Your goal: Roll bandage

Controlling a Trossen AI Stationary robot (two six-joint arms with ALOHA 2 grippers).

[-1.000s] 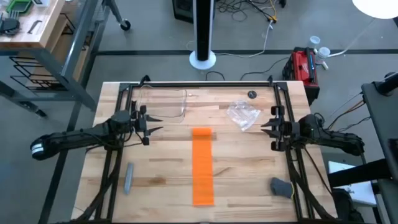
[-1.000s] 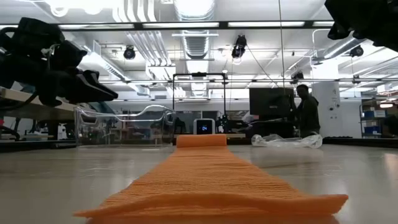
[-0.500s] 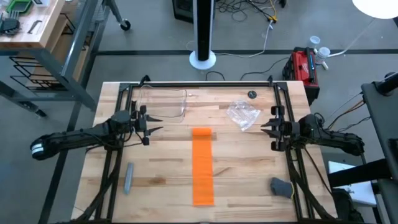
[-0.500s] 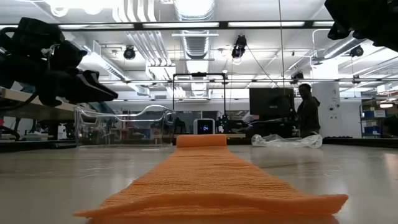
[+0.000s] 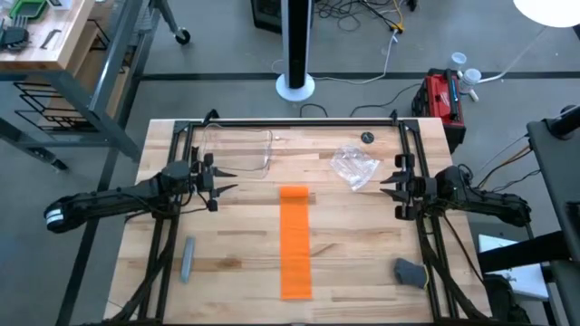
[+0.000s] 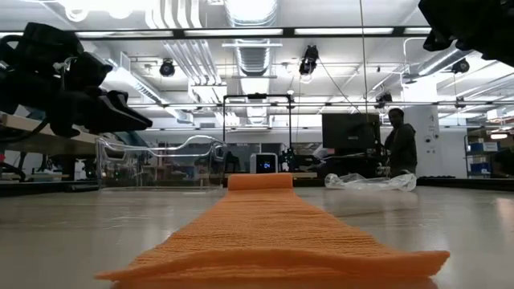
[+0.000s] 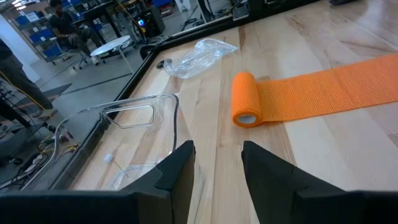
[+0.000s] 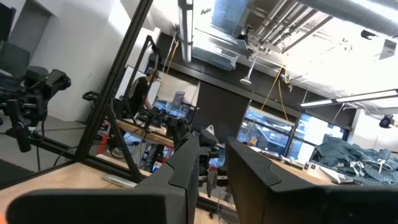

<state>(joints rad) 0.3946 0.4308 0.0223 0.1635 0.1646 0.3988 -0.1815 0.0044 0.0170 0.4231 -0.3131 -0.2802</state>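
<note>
The wooden table (image 5: 236, 249) filled the lower centre of the high view, with a black metal frame (image 5: 299, 123) running along its far edge and down both sides. The left arm (image 5: 109, 204) reached in from the left of that frame and the right arm (image 5: 480, 201) from the right, both held above the wood and well apart from the bandage.

The bandage (image 5: 295, 243) lay in the middle of the table as a long orange strip, flat on the wood, running from the centre of the frame down toward the bottom edge. Its far end was wound into a small stubby roll, seen at upper centre of the left wrist view with the loose strip trailing off to the right.

A clear plastic container (image 5: 237, 150) sat at the upper left of the table, and a crinkled clear plastic wrap (image 5: 353, 167) at the upper right, beside the roll end. A grey bar (image 5: 188, 258) lay at lower left, a dark grey lump (image 5: 410, 271) at lower right, and a small dark round object (image 5: 366, 138) near the far rail.

The left gripper (image 5: 220, 182) hovered left of the roll, its fingers spread and holding nothing. The right gripper (image 5: 388, 187) hung at the right, fingers likewise parted and empty.

A person (image 6: 399, 148) stood in the room at centre right of the low view.
</note>
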